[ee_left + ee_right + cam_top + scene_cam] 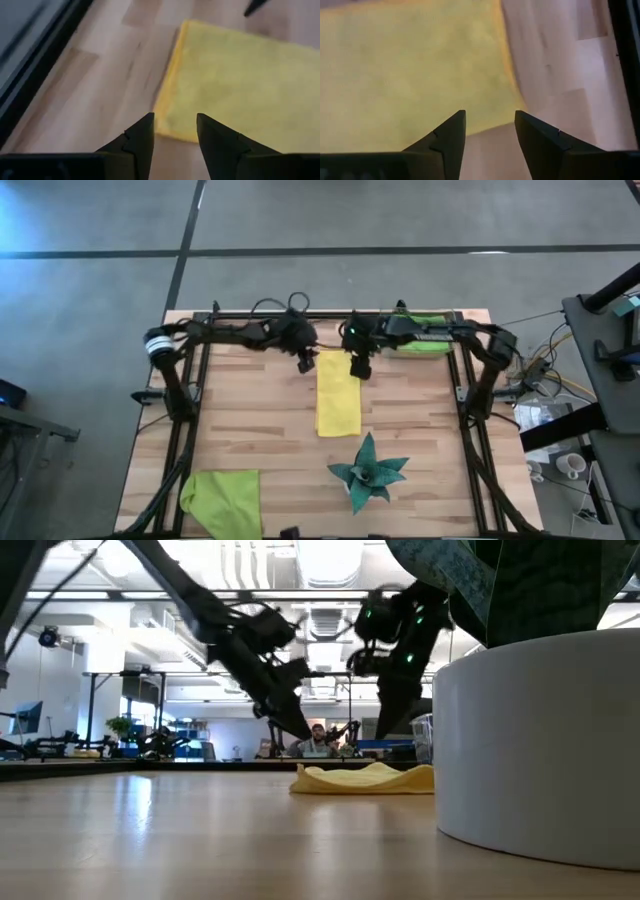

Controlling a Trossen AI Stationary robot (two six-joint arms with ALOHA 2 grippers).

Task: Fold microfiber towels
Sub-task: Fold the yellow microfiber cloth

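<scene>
The yellow towel [338,398] is seen lying flat, folded into a long strip, at mid-table. Its far corners are hovered over by the left gripper [306,363] and the right gripper [360,368], both parted and empty. A lime green towel [222,498] is laid at the near left corner, another [424,346] under the right arm.

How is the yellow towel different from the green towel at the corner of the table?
The yellow towel is a neat long rectangle; the lime green towel at the corner lies rumpled and uneven. The yellow towel lies mid-table with the left gripper and right gripper at its far end; the lime green towel lies alone. Both rest on the wooden table.
</scene>
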